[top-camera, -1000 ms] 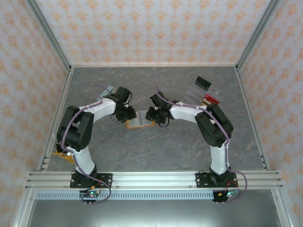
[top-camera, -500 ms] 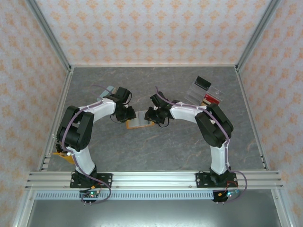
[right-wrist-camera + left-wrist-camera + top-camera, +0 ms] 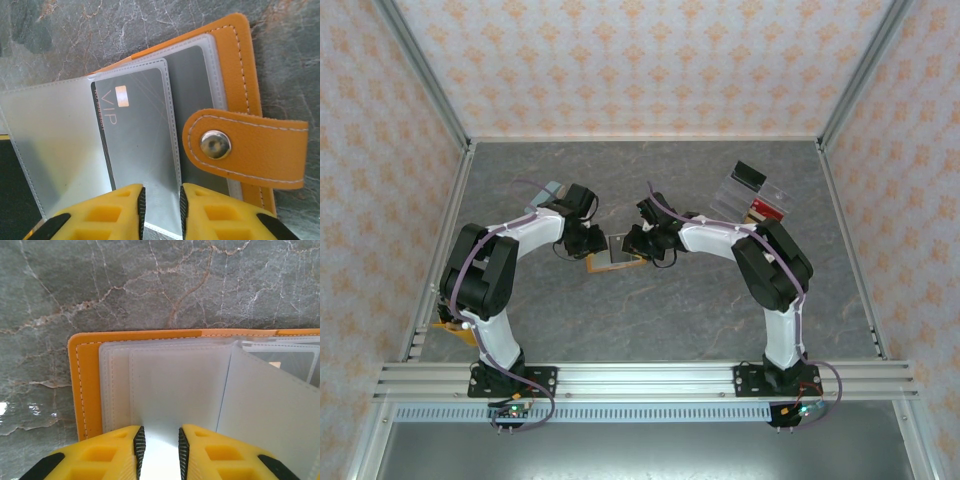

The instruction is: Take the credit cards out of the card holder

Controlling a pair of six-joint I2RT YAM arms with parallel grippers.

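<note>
The right gripper has its yellow jaws nearly together. A greyish see-through pocket leaf runs into the narrow gap, but I cannot tell whether it is pinched. Inside this leaf lies a dark grey credit card marked VIP, with its long axis pointing straight away from the claw, so the right arm is the nearer one. The left gripper, equally narrow and equally uncertain, stands over the pale pockets of the flat orange card holder, which lies open on the grey marbled table.

Both arms reach inward, left gripper and right gripper narrowly parted.
</note>
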